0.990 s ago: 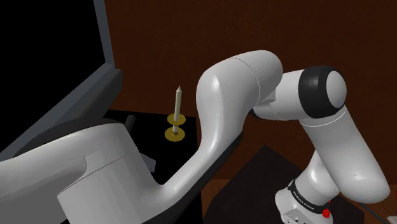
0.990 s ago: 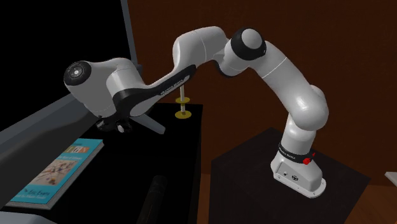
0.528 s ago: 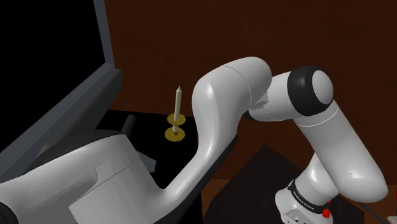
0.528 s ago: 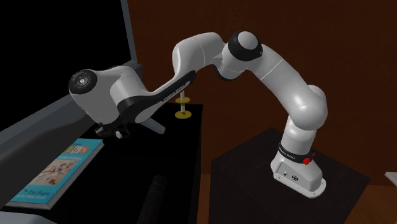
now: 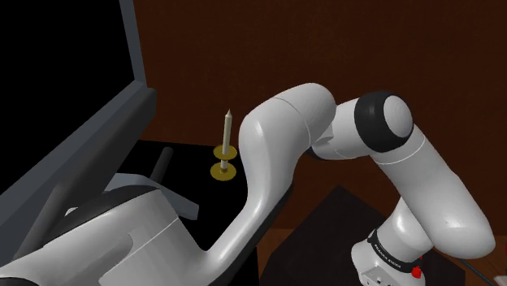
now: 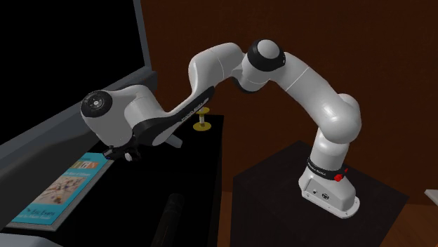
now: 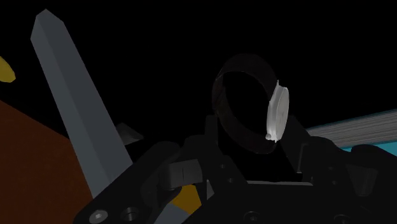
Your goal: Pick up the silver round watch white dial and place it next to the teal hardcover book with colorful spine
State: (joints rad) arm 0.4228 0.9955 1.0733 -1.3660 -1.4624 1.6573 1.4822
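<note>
My black gripper (image 7: 254, 153) is shut on the watch. The watch's silver round case (image 7: 277, 114) shows edge-on, with its dark strap looped beside it. In the second exterior view the gripper (image 6: 125, 154) hangs a little above the dark table, just to the right of the teal book (image 6: 62, 188). The book lies flat with its pictured cover up. Behind the watch, the book's grey page edge and teal cover (image 7: 356, 124) show in the wrist view.
A white candle on a gold holder (image 5: 227, 138) stands at the table's far end, partly behind the forearm (image 6: 202, 121). A grey slanted frame (image 5: 97, 130) borders a black area. A dark cylinder (image 6: 168, 217) lies near the table's front. The stand (image 6: 319, 193) sits on a dark box.
The arm has sunk, lowering the hand toward the table beside the book. The elbow has dropped and shifted slightly toward the shoulder view's left. The watch stays clasped.
</note>
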